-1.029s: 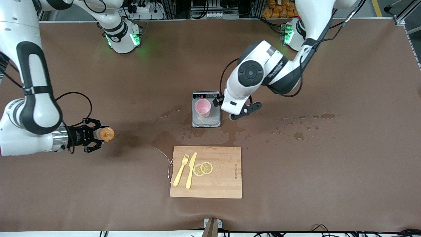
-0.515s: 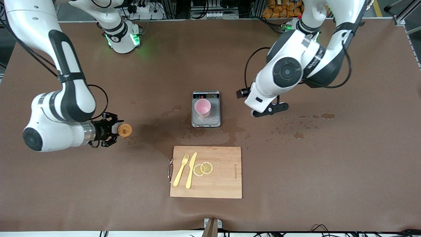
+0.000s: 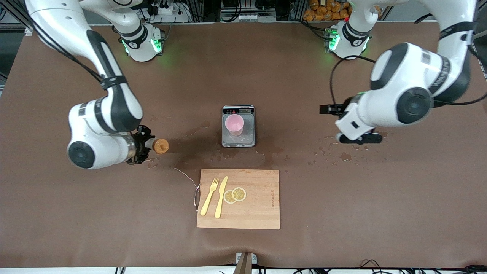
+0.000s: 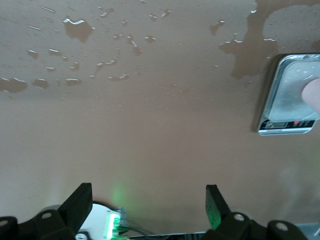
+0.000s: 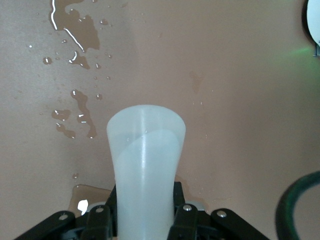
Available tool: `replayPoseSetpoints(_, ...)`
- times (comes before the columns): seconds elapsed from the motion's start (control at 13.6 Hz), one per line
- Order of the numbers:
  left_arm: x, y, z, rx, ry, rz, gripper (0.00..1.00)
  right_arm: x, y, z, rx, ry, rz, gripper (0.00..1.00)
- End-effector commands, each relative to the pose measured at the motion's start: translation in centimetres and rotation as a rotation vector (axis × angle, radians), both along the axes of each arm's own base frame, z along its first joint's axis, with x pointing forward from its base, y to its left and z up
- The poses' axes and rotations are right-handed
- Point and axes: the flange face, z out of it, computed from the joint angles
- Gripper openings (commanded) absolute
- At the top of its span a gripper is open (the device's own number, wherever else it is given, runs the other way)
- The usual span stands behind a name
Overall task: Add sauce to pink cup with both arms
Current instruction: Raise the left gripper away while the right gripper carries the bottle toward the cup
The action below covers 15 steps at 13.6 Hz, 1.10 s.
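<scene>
Presently the right claw (image 3: 146,145) is gripping the sauce (image 5: 146,165); the nozzle should be centring over the pink cup (image 3: 234,125). Left claw (image 4: 145,205) is moving away from the scale, open and empty.

High front camera; wrist cameras face the table (image 3: 342,190).

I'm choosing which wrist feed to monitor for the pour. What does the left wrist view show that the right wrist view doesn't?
Only the left wrist view shows the silver scale with an edge of the pink cup on it, and the left hand open and empty over bare table.

Only the right wrist view shows the sauce bottle, gripped in the right hand.

Both show the brown table with wet spill patches.
</scene>
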Motion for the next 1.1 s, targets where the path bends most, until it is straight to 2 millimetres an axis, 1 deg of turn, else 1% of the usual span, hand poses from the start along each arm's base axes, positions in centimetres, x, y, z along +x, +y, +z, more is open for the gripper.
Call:
replayPoseSetpoints(0.0, -0.5, 1.8, 0.7, 0.025, -0.011, -0.052, 1.00, -1.6, 2.9, 0.9, -0.101, -0.028, 0.003, 0.42)
replayPoseSetpoints(0.07, -0.4, 2.0, 0.2, 0.035, -0.007, -0.052, 1.00, -1.9, 3.6, 0.6, -0.133, -0.031, 0.006, 0.42)
replayPoseSetpoints(0.15, -0.4, 2.3, 0.3, 0.038, -0.006, -0.043, 1.00, -2.3, 4.7, 0.6, -0.153, -0.030, 0.008, 0.42)
replayPoseSetpoints(0.22, -0.4, 3.2, 0.4, 0.045, 0.006, -0.033, 1.00, -2.9, 5.7, 0.6, -0.174, -0.026, 0.013, 0.42)
replayPoseSetpoints(0.29, -0.3, 4.1, 0.2, 0.061, 0.021, -0.025, 1.00, -3.7, 7.1, 0.7, -0.218, -0.020, 0.020, 0.42)
replayPoseSetpoints(0.44, -0.9, 4.5, 0.1, 0.098, 0.058, -0.037, 1.00, -5.4, 9.6, 0.7, -0.314, -0.011, 0.044, 0.42)
replayPoseSetpoints(0.51, -1.2, 4.8, 0.1, 0.111, 0.083, -0.033, 1.00, -6.2, 10.8, 0.8, -0.334, -0.006, 0.054, 0.42)
replayPoseSetpoints(0.59, -1.6, 5.1, 0.6, 0.121, 0.096, -0.032, 1.00, -6.9, 11.9, 0.7, -0.350, 0.002, 0.065, 0.42)
replayPoseSetpoints(0.66, -1.9, 5.8, 1.3, 0.125, 0.096, -0.021, 1.00, -7.7, 13.0, 0.6, -0.372, -0.001, 0.075, 0.42)
replayPoseSetpoints(0.81, -2.2, 6.3, 1.6, 0.129, 0.118, -0.027, 1.00, -9.0, 15.1, 0.4, -0.452, 0.001, 0.096, 0.42)
replayPoseSetpoints(0.88, -2.4, 6.1, 1.8, 0.132, 0.118, -0.030, 1.00, -9.9, 16.2, 0.6, -0.480, 0.012, 0.117, 0.42)
replayPoseSetpoints(1.03, -2.4, 6.8, 3.2, 0.136, 0.084, -0.023, 1.00, -11.3, 17.8, 1.3, -0.512, 0.035, 0.149, 0.42)
